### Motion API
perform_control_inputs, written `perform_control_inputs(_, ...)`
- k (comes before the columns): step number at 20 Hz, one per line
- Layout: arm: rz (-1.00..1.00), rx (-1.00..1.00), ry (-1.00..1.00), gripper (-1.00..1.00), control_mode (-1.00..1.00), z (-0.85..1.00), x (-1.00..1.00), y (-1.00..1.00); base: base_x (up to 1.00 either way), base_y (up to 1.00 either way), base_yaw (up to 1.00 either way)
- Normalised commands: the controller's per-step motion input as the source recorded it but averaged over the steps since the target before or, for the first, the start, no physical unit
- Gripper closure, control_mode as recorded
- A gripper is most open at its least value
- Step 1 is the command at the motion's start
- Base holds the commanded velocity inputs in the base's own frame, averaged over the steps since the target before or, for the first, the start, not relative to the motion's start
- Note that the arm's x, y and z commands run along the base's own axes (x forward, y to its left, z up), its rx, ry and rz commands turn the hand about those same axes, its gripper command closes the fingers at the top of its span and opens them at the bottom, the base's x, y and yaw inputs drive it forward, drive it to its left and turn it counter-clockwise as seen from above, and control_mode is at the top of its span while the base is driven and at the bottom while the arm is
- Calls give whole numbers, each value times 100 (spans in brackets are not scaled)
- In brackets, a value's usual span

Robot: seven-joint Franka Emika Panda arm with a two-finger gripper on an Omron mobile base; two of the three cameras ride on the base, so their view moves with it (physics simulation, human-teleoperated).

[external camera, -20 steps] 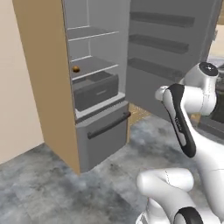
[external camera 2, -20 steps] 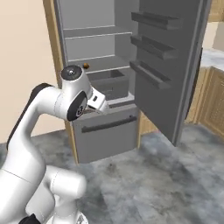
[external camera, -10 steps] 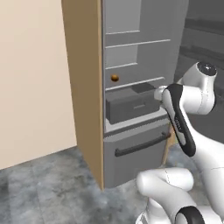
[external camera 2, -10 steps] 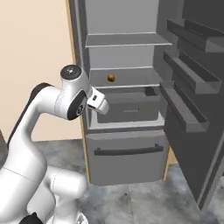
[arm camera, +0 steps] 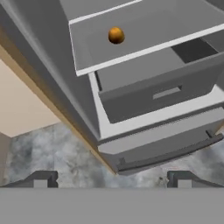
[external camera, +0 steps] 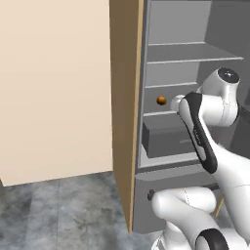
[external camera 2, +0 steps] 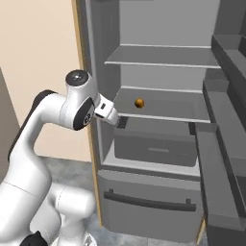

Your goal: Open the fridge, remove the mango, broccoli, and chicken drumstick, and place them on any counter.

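- Fridge [external camera 2: 158, 144] stands open, one tall grey box with a wood side panel [external camera: 124, 112]. Its open door sits close on the right, so the arm could bump it while reaching in.
- One grey drawer box [external camera 2: 156, 146] sits under the shelf, and one bottom drawer [external camera 2: 149, 204] has a black handle.
- One gripper [arm camera: 111, 179] waits outside the fridge, near the shelf's front edge, jaws spread wide and holding nothing.
- One mango [arm camera: 116, 35] sits alone on the lowest shelf [arm camera: 144, 30]. It is round and smooth, so a poke could roll it to the back.
- Broccoli and drumstick: I count none here, maybe hidden in the drawers.
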Motion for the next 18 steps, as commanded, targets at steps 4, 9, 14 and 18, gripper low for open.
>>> perform_control_inputs(4,8,0,-1,-100,-100,-2,1,-18,14,-49,26)
perform_control_inputs(9,29,-1,-14,-100,-100,-30,8,-78,0,0,0)
perform_control_inputs(14,20,-10,-8,-100,-100,-50,75,-9,0,0,0)
perform_control_inputs(18,6,-17,-5,-100,-100,-26,88,30,0,0,0)
